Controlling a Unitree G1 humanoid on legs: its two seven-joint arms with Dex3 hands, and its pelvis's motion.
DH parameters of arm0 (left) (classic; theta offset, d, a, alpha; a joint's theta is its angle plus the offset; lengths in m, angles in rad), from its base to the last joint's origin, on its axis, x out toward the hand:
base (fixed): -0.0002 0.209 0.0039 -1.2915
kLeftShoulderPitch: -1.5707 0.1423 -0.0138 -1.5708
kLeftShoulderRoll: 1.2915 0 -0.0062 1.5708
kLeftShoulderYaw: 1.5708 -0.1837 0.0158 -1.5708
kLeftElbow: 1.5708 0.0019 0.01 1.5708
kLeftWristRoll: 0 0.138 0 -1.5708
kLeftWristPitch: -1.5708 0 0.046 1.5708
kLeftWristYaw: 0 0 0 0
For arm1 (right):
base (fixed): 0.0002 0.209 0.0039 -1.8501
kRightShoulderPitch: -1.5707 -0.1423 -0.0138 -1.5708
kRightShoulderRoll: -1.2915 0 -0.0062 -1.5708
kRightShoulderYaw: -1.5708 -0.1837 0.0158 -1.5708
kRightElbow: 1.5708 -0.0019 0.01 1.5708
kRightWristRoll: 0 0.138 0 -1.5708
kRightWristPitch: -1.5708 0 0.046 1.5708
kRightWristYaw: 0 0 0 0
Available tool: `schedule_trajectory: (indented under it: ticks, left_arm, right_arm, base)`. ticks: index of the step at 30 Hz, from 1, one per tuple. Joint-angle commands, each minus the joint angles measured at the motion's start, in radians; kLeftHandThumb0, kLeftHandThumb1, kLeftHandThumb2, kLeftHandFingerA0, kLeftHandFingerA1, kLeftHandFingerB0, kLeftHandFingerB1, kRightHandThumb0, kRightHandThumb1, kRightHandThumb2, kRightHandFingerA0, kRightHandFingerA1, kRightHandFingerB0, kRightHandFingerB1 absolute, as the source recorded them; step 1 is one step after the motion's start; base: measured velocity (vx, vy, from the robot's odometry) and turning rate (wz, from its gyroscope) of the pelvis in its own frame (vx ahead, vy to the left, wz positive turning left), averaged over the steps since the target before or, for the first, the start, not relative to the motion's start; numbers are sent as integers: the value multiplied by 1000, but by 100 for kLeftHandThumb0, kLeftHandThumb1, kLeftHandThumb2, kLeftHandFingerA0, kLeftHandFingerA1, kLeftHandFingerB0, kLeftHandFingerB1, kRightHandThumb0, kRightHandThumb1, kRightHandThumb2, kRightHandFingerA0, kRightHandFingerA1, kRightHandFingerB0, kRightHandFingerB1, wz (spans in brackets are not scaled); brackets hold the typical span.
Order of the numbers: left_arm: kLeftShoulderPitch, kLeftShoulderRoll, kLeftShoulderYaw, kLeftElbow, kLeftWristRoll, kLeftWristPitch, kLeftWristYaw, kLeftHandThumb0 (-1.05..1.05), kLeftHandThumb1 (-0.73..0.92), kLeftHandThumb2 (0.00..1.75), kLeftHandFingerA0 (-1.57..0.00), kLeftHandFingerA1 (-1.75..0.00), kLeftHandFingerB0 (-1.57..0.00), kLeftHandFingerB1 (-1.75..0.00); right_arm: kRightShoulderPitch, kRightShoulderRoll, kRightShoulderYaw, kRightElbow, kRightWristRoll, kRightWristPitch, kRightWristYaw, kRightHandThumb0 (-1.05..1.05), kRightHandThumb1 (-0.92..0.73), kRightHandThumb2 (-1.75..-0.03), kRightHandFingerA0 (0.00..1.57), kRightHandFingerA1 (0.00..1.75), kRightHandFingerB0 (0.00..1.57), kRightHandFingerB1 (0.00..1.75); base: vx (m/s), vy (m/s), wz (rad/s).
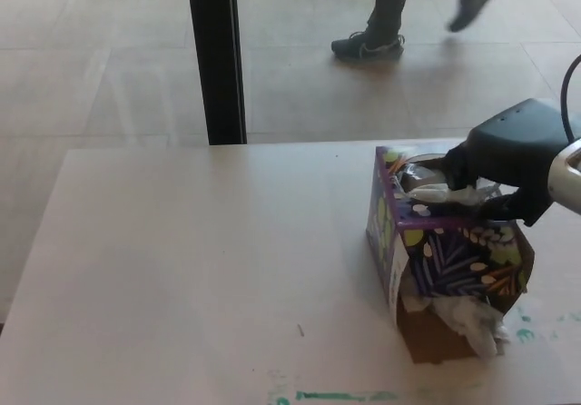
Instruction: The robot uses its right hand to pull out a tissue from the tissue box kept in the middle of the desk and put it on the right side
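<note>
Partly cut off, right hand [495, 164] covers tissue box's [445, 242] opening.

The tissue box [445, 242] stands near the desk's [200, 269] right edge, the only obstacle on it; the right hand [495, 164] sits over its top opening. Left of the box the surface lies bare to the left, near and far edges. A black post [216, 55] rises beyond the far edge.

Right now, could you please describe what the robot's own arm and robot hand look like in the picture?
Only the right robot hand shows: a smooth matte black shell with thick black fingers. Behind it sit a shiny silver wrist section and a thin black cable arcing above.
</note>
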Motion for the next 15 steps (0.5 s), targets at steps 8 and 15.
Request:
schedule_trajectory:
  ticks: [8,15]
  left_arm:
    - [22,19,9,-16,0,-60,-10,-93,92,84,-85,-115,-65,-109]
    - [30,11,15,-14,-6,-65,-8,-96,92,75,-79,-114,-64,-109]
  right_arm:
    - [171,-33,-76,61,-144,-262,-624,-35,-71,-67,87,166,78,94]
    - [136,-51,-72,81,-188,-281,-676,-27,-53,-76,97,166,85,108]
  base:
    - [0,0,0]
    - [0,0,0]
